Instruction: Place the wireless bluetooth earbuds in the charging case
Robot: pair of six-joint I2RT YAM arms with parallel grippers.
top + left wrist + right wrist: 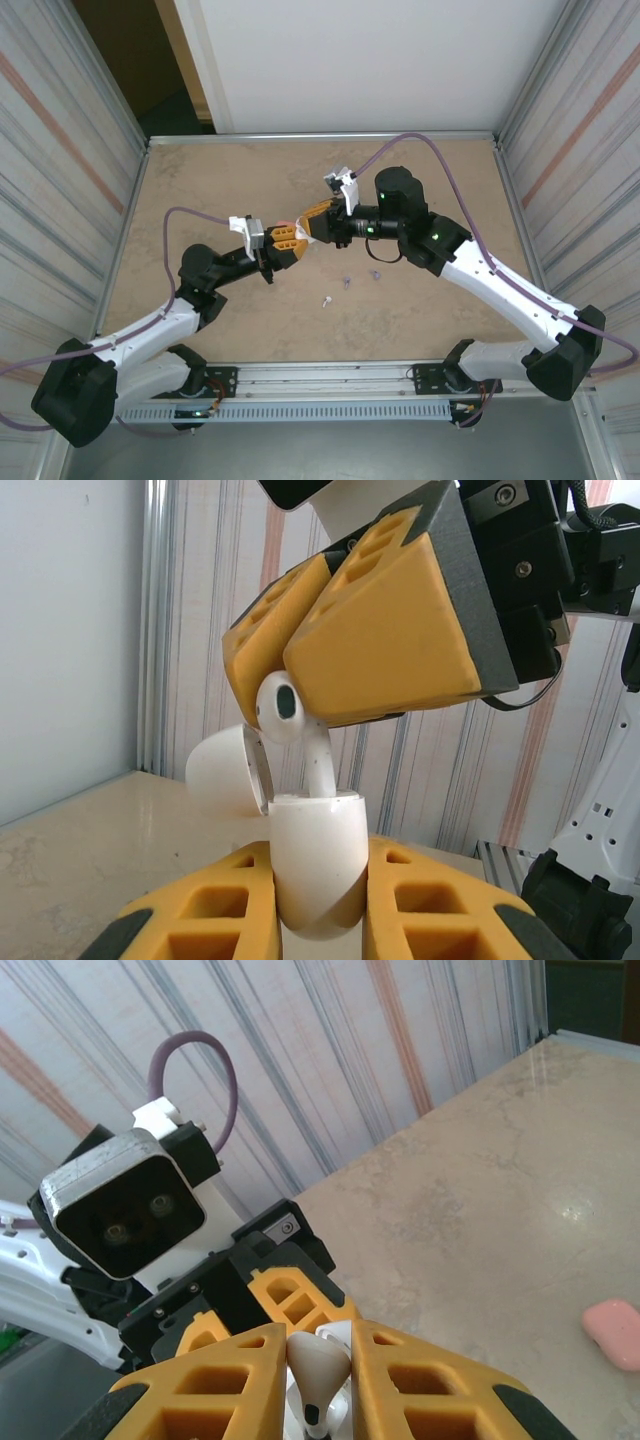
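Note:
My left gripper (315, 885) is shut on a white charging case (318, 865), held upright with its lid (225, 770) flipped open to the left. Directly above it, my right gripper (320, 1360) is shut on a white earbud (283, 708), pinched by its head. The earbud's stem (320, 770) points down and its tip is at the case's opening. In the top view the two grippers (285, 238) (318, 222) meet nose to nose above the middle of the table. The right wrist view looks down on the earbud (322, 1360) between the yellow fingers.
Three loose earbuds (326, 300) (346, 281) (375, 274) lie on the table in front of the grippers. A pink case (612, 1332) rests on the tabletop beyond them. Striped walls enclose the table (200, 180) on both sides.

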